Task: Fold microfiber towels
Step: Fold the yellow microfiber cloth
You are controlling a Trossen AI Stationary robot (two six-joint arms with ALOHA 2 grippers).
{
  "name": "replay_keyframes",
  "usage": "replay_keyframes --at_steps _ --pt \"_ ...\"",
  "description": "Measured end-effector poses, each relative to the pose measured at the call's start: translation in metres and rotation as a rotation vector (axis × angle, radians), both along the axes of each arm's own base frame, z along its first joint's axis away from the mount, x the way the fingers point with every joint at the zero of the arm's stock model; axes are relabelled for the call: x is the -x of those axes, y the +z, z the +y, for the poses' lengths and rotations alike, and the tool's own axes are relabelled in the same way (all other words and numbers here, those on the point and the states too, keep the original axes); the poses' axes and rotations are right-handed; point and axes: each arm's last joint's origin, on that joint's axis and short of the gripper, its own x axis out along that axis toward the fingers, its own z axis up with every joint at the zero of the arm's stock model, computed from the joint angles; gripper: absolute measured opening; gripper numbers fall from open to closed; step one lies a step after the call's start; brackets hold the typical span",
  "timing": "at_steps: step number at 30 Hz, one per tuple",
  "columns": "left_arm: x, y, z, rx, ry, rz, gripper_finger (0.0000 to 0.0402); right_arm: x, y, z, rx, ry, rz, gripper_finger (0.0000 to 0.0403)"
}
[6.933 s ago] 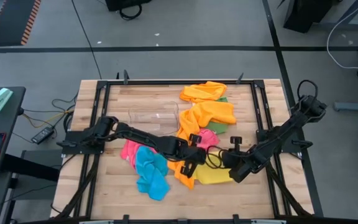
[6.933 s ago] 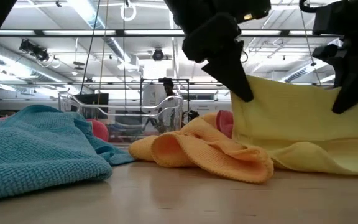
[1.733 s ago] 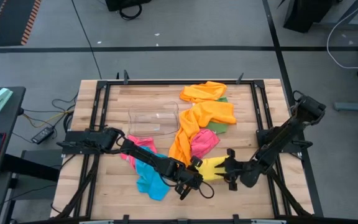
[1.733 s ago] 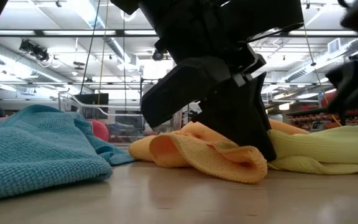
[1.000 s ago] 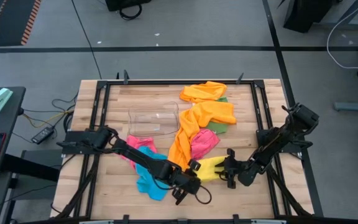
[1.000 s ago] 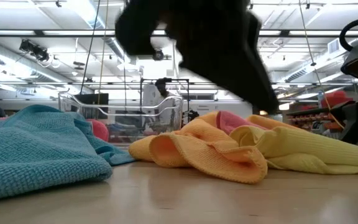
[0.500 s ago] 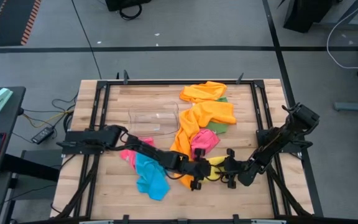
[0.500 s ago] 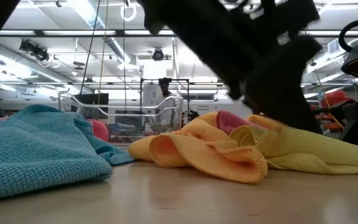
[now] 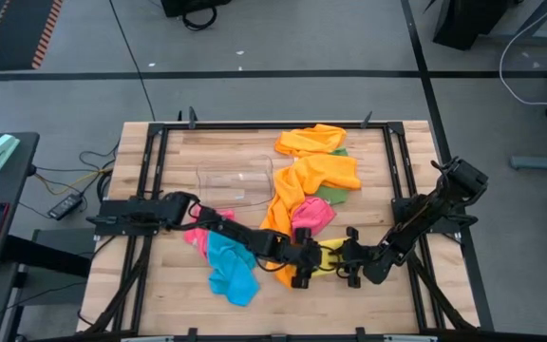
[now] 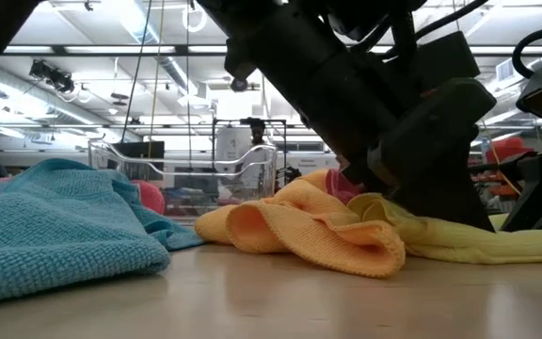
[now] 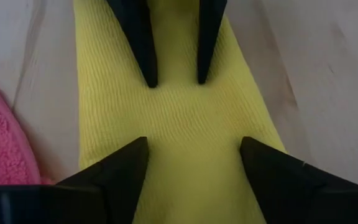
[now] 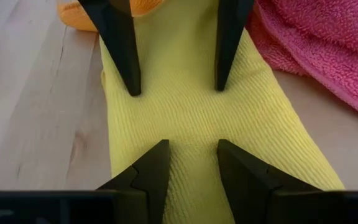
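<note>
A blue towel (image 9: 227, 266) lies crumpled toward the surface's (image 9: 179, 294) front-left. Right of it, the left gripper (image 9: 304, 270) sits low on the yellow towel (image 9: 329, 255) near the front edge, fingers (image 11: 126, 171) spread wide, nothing pinched. Facing it, the right gripper (image 9: 352, 266) rests on the same towel, fingers (image 12: 149, 169) parted with cloth between them; whether they clamp it I cannot tell.

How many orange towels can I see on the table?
2: one orange towel bunched at the table's far edge, another long orange towel stretching from it toward the middle. More may be hidden underneath.
</note>
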Motion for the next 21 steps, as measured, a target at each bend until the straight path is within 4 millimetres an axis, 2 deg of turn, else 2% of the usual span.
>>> replay_keyframes --at_steps 11,17,21 --pt "0.015 0.017 0.001 -0.016 0.018 0.158 0.0330 0.000 0.000 0.000 -0.006 -0.002 0.002 0.0147" --pt "0.029 0.025 -0.001 -0.024 0.039 0.259 0.0332 0.000 0.000 0.000 -0.007 -0.005 0.006 0.0147" --pt "0.036 0.042 -0.011 -0.014 0.012 0.229 0.0328 0.000 0.000 0.000 -0.008 -0.006 0.007 0.0147"
